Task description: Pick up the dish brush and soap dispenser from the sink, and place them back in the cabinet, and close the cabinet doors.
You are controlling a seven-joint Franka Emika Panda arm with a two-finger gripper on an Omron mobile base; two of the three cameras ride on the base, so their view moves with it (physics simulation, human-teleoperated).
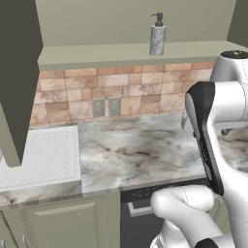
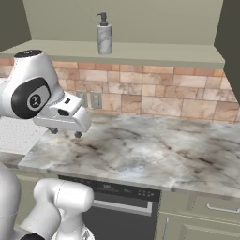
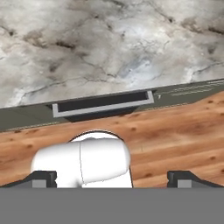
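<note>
Claw (image 2: 65, 132) jaws wide apart, empty, above marble counter (image 2: 154, 154); soap dispenser (image 2: 104, 33) upright on cabinet shelf (image 2: 164, 52), no readable label

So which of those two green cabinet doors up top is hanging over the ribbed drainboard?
The left door, swung open and dark, ends above the white ribbed drainboard. The right door hangs over bare marble counter.
</note>
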